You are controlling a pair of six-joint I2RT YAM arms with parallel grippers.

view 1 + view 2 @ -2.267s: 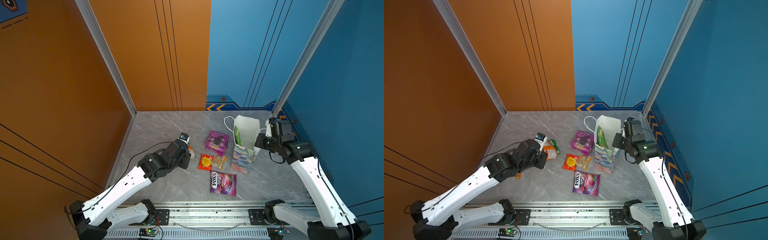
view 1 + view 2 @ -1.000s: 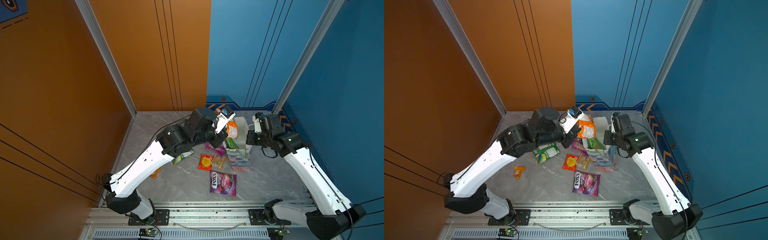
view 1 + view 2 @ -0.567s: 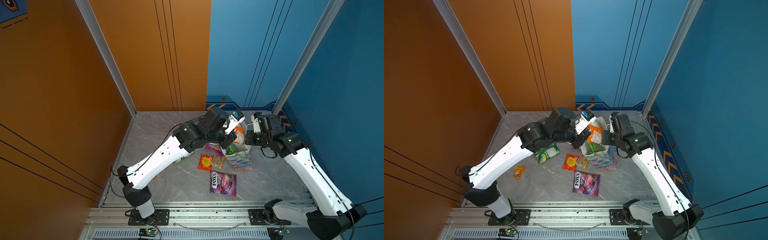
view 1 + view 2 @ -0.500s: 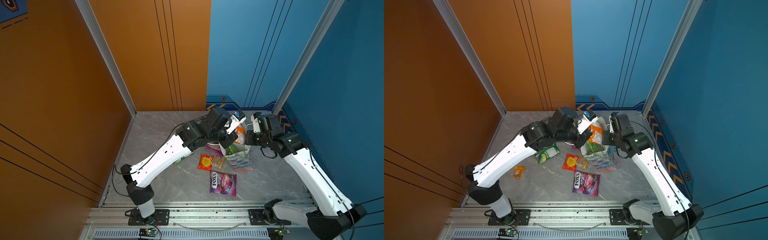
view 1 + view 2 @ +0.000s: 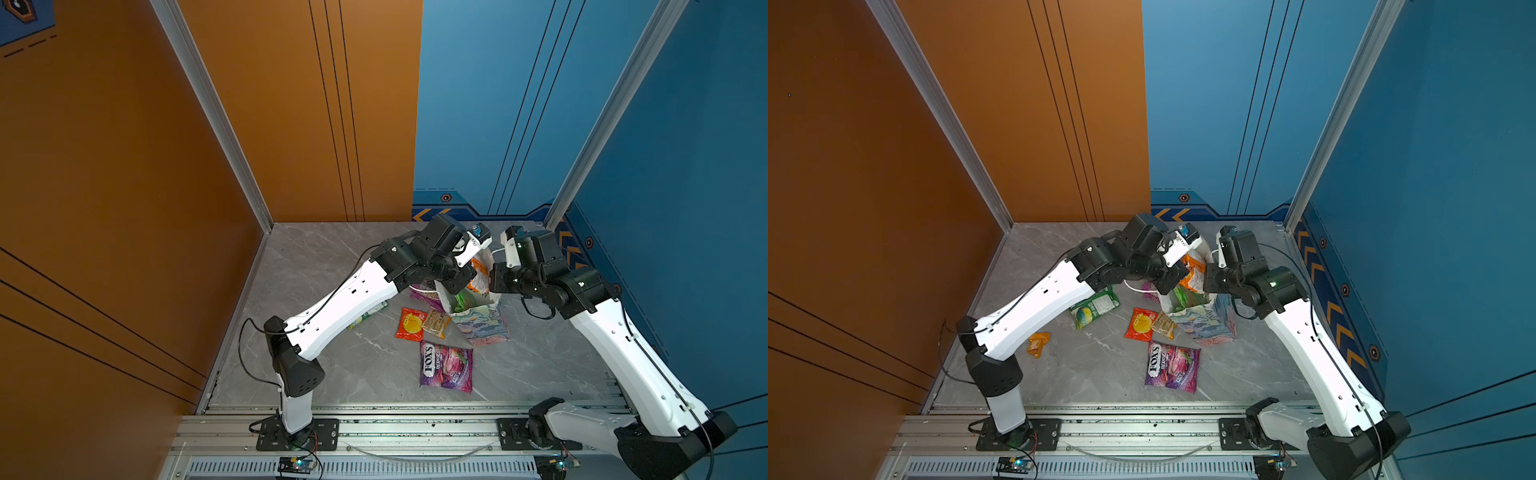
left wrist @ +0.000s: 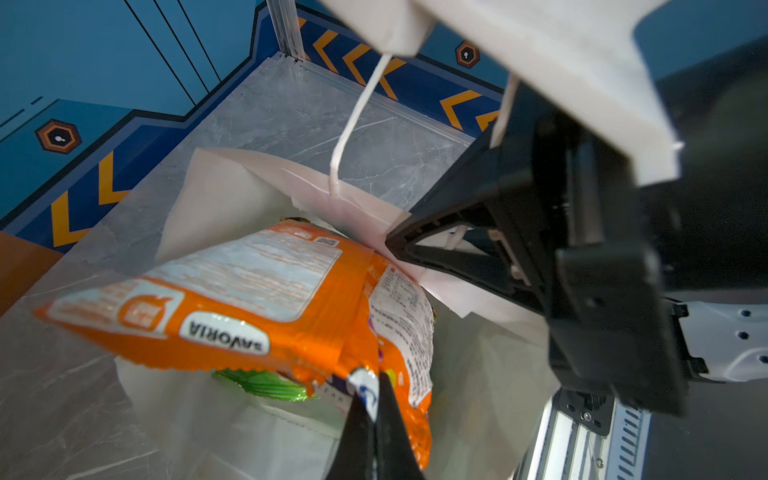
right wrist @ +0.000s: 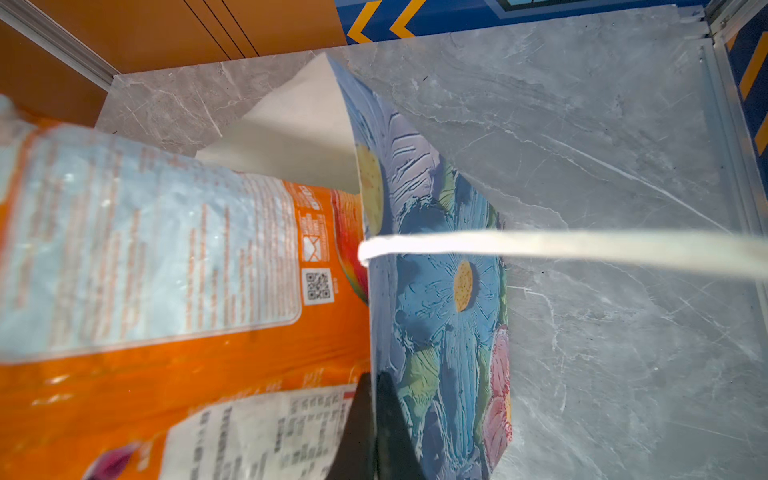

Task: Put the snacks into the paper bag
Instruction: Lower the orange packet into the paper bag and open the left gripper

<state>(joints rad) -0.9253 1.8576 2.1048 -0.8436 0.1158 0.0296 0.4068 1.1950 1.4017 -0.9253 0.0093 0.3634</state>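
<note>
Left wrist view: left claw (image 6: 370, 399) pinches the orange packet (image 6: 232, 299) by a corner, hanging it over the mouth of the bag (image 6: 216, 187). Right claw (image 7: 374, 395) grips the bag's wall, seemingly to hold it open and steady. Other snacks (image 5: 446, 368) lie on the counter (image 5: 332, 374).

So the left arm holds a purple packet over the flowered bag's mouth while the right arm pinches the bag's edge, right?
Not quite: it is an orange packet, not a purple one. The left wrist view shows the left gripper shut on it over the paper bag mouth. The right gripper does pinch the bag's edge.
</note>
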